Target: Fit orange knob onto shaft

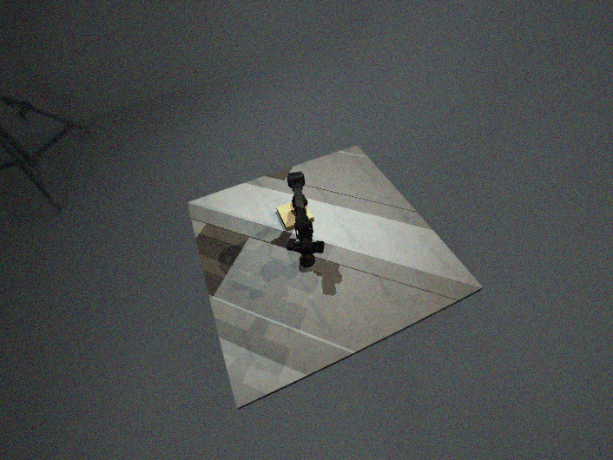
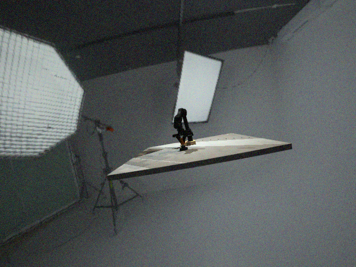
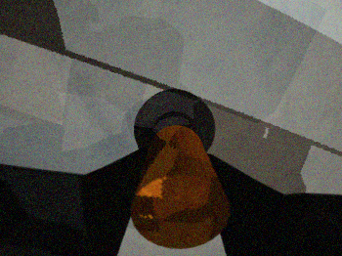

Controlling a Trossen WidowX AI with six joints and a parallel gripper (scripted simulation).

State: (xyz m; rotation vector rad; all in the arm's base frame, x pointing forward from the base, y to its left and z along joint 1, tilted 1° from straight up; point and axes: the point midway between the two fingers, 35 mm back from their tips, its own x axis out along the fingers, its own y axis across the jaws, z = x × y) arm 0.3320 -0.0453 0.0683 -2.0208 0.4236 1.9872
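In the wrist view my gripper (image 3: 176, 156) is shut on the orange knob (image 3: 178, 193), which fills the lower middle between the two dark fingers. Right behind the knob's far end sits the dark round pedestal (image 3: 195, 107); the knob hides its middle and the silver shaft. In the top view the black arm reaches down to the pedestal (image 1: 306, 259) near the table's middle. In the exterior view the orange knob (image 2: 181, 141) shows as a small sliver just above the pedestal (image 2: 183, 148). I cannot tell whether the knob touches the shaft.
The table (image 1: 385, 306) (image 2: 230, 149) is a flat square board with pale and brown stripes. A tan block (image 1: 286, 212) (image 2: 190, 142) lies by the arm's base. A light stand (image 2: 107, 172) and bright panels stand off the table.
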